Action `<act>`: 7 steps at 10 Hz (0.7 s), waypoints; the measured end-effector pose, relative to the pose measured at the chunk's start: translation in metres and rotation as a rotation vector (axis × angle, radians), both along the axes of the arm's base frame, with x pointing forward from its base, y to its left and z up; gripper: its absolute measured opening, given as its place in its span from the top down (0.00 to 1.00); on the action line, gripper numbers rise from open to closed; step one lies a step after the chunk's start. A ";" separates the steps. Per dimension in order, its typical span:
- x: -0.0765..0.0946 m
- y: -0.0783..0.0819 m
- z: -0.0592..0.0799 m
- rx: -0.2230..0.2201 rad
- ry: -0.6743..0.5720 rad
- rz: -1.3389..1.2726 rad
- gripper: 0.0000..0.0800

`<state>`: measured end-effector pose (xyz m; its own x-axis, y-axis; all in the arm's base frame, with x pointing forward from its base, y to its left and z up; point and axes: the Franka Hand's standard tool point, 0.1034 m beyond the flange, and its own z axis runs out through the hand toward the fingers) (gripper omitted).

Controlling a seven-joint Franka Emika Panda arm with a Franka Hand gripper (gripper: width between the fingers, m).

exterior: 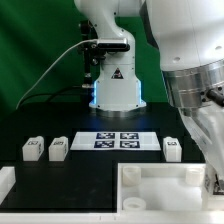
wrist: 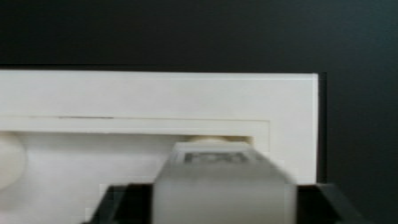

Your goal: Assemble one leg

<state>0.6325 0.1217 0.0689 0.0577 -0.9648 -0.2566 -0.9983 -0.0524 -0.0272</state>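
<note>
Here, pincer (wrist: 217,190) clenched on a tagged leg (wrist: 217,160) over tabletop (wrist: 160,100), no readable writing.

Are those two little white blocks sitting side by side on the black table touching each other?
Apart. In the exterior view, the one leg and the neighbouring leg stand side by side with a strip of black table plainly showing between them.

franka panda arm (exterior: 185,60): glossy white rounded shell segments, grey-silver band at the wrist joint. base column (exterior: 113,85): white, small dark triangular mark on its front, blue glow at its foot, black block on top, thin pale cable (exterior: 50,68) running off it. gripper (wrist: 222,185): black fingers, white body, blurred.
</note>
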 end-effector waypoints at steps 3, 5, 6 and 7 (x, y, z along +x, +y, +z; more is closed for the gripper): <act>-0.009 0.004 -0.006 -0.060 -0.104 0.399 0.21; -0.009 0.010 -0.007 -0.101 -0.190 0.727 0.19; -0.009 0.008 -0.007 -0.103 -0.210 0.820 0.19; -0.010 0.006 -0.007 -0.113 -0.220 0.991 0.19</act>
<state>0.6226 0.1274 0.0623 0.8781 -0.4754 -0.0540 -0.4779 -0.8658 -0.1486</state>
